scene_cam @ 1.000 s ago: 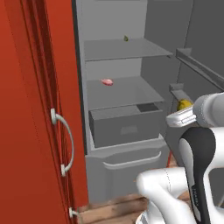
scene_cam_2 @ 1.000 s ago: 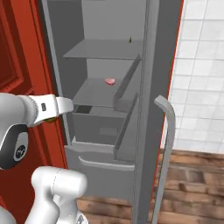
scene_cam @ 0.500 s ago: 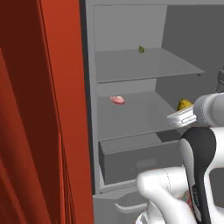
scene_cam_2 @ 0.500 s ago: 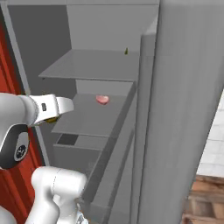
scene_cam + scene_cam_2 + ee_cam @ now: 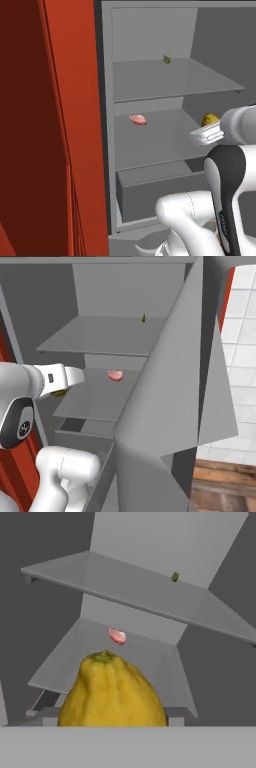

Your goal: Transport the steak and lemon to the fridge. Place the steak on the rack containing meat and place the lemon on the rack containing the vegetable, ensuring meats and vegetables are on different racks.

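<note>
Nearest of all, the lemon (image 5: 112, 692) is seen big and yellow right in front of the hand camera, with its small green stem end pointing away. It is held in the hand (image 5: 209, 131), whose jaws are part way open around the fruit. From the left base view, the lemon peeks out as a yellow bump just above the white wrist, at the front of the fridge (image 5: 150, 30).

A moment ago the fridge looked smaller and its red door (image 5: 45, 125) with the handles was seen in part. Now the whole picture is closer, so the base has been driven nearer. The lemon has been carried along, not moved by itself.

A little farther in, the middle shelf (image 5: 150, 672) is seen, and the meat that was already there is lying on it, pink and flat. The steak has still to be brought here.

Above and farther back, the top shelf (image 5: 125, 587) is seen. The tiny green vegetable (image 5: 175, 577) is sitting near its back edge.

The lemon is now level with the middle shelf, so it probably has to be lifted higher before it is put down. Otherwise it could be bumped on the shelf edge, or left beside the meat.
</note>
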